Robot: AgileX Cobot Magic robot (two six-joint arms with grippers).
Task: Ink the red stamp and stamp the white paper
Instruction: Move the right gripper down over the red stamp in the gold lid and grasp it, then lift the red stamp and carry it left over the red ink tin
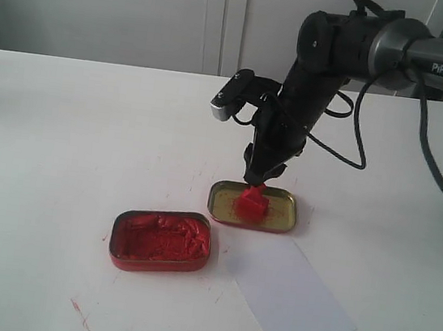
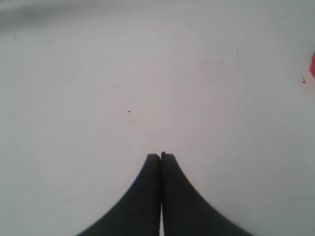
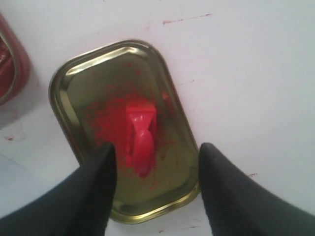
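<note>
The red stamp (image 1: 253, 201) (image 3: 140, 138) stands upright in the gold tin lid (image 1: 282, 210) (image 3: 78, 88), on a red smear. My right gripper (image 1: 263, 173) (image 3: 156, 156) hangs open just above it, one finger on each side of the handle, not touching. The red tin of ink paste (image 1: 160, 240) lies open to the lid's front left; its edge shows in the right wrist view (image 3: 11, 64). The white paper (image 1: 288, 297) lies in front of the lid, slightly skewed. My left gripper (image 2: 161, 156) is shut on nothing over bare tabletop, out of the exterior view.
The white table (image 1: 62, 136) carries small red ink marks, one near the front left (image 1: 79, 314). The right arm's cables (image 1: 357, 126) hang behind the lid. A white cabinet wall stands behind the table's far edge.
</note>
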